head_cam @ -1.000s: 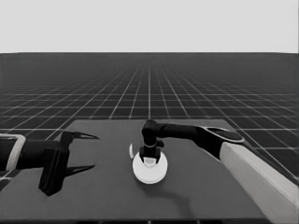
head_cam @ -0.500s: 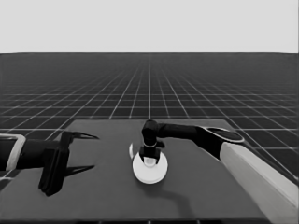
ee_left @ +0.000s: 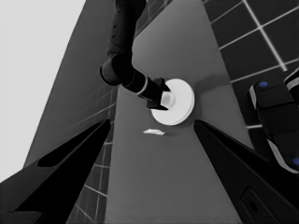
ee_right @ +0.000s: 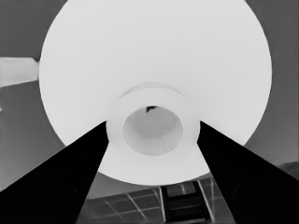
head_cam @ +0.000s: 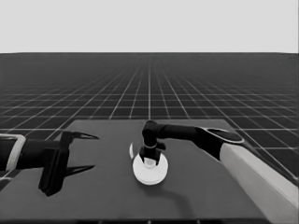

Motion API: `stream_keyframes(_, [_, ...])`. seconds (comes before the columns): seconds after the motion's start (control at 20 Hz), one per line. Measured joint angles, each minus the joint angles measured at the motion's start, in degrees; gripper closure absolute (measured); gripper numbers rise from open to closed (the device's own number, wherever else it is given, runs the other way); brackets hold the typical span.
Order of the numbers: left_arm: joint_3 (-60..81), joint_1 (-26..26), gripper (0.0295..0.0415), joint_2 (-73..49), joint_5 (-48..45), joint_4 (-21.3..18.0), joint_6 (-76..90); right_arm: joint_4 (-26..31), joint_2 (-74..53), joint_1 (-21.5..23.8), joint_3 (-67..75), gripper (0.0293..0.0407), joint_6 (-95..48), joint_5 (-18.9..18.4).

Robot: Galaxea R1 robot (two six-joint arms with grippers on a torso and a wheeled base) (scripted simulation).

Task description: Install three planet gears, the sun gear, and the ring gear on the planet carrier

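The larger round part (head_cam: 150, 173), white with a raised hub, lies at the table's middle. My right gripper (head_cam: 149, 158) stands straight down over it. In the right wrist view the two fingers (ee_right: 74, 177) press against both sides of the hub (ee_right: 153, 126), so the right gripper (ee_right: 153, 123) is shut on it. The left wrist view shows that gripper (ee_left: 161, 98) on the same disc (ee_left: 183, 100) from afar. The smaller round part and the gears are out of view. My left gripper (head_cam: 95, 152) waits open over the table's left end.
A thin white piece (head_cam: 131, 150) lies just left of the disc, also seen as a sliver (ee_left: 153, 132) and a pale strip (ee_right: 18, 70). Dark machinery with blue lights (ee_left: 275, 116) shows past the table's edge.
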Motion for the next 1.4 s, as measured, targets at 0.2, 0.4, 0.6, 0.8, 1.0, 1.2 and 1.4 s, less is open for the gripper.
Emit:
stream_keyframes(0.2, [0.00,0.00,0.0326,0.00,0.00,0.00,0.00,0.00,0.00,-0.01,0.00,0.0351,2.00,0.00])
stream_keyframes(0.4, [0.00,0.00,0.0326,0.00,0.00,0.00,0.00,0.00,0.00,-0.01,0.00,0.0351,4.00,0.00])
stream_keyframes(0.6, [0.00,0.00,0.0326,0.00,0.00,0.00,0.00,0.00,0.00,-0.01,0.00,0.0351,6.00,0.00])
stream_keyframes(0.8, [0.00,0.00,0.0326,0.00,0.00,0.00,0.00,0.00,0.00,-0.01,0.00,0.0351,8.00,0.00])
stream_keyframes(1.0, [0.00,0.00,0.0326,0.00,0.00,0.00,0.00,0.00,0.00,-0.01,0.00,0.0351,10.00,0.00])
stream_keyframes(1.2, [0.00,0.00,0.0326,0.00,0.00,0.00,0.00,0.00,0.00,-0.01,0.00,0.0351,12.00,0.00])
stream_keyframes(1.4, [0.00,0.00,0.0326,0.00,0.00,0.00,0.00,0.00,0.01,0.03,0.01,0.0319,13.47,0.01])
